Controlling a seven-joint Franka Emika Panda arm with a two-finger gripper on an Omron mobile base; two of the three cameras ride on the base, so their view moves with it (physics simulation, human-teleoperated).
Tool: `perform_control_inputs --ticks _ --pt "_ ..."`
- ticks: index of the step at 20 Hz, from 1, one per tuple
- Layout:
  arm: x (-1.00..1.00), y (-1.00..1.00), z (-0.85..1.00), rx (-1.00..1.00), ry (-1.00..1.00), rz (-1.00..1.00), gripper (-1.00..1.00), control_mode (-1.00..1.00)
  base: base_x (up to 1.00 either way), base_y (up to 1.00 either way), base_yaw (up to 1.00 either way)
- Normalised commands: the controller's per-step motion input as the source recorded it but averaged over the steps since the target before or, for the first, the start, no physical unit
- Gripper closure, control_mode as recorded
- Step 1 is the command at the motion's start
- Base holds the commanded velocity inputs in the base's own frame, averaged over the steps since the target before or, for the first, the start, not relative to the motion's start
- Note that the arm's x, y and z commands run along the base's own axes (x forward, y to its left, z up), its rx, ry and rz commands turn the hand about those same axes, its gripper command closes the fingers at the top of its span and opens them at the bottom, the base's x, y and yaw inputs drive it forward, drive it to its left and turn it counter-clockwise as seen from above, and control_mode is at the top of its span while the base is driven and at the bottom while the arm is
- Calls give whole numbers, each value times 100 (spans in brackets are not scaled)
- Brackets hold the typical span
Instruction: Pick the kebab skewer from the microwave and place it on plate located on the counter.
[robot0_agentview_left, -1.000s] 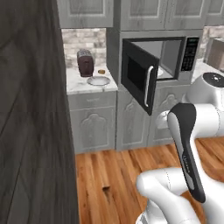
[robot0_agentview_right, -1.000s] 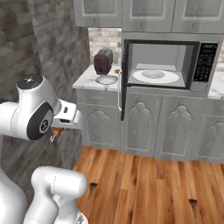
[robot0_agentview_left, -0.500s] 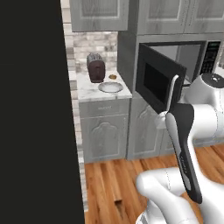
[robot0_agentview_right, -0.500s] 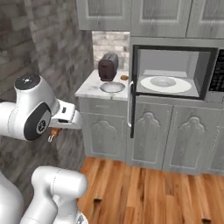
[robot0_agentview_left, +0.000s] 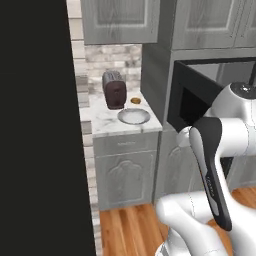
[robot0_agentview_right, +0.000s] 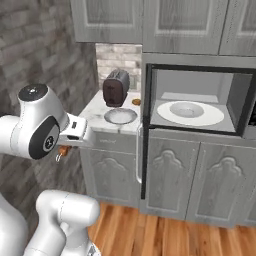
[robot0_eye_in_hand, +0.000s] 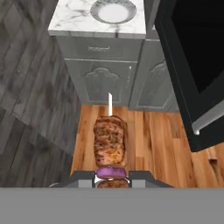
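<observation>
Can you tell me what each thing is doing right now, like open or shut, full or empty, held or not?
microwave: door open, white turntable inside, no skewer on it.
kebab skewer: held in the pincer, over the wooden floor.
pincer: shut on the kebab skewer.
plate: empty, on the counter.
toaster: upright behind the plate.

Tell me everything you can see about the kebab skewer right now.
The kebab skewer is held in the shut pincer, out in the air above the wooden floor, pointing toward the counter and its plate. It carries a large browned, grilled-looking meat chunk, then a purple piece nearest the pincer's tips, and a thin pale stick pokes out past the meat. Nothing but the pincer touches it. In the right base view it is just an orange-brown bit.
</observation>
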Motion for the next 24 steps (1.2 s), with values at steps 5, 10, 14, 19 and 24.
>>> perform_control_inputs --ticks 5,10,14,19,24 --pt "0 0 0 0 0 0 100 100 67 0 0" --pt "0 0 0 0 0 0 100 100 67 0 0" --pt "0 0 0 0 0 0 100 100 61 3 0" --pt "0 0 0 0 0 0 100 100 59 8 0" --pt "0 0 0 0 0 0 100 100 53 13 0"
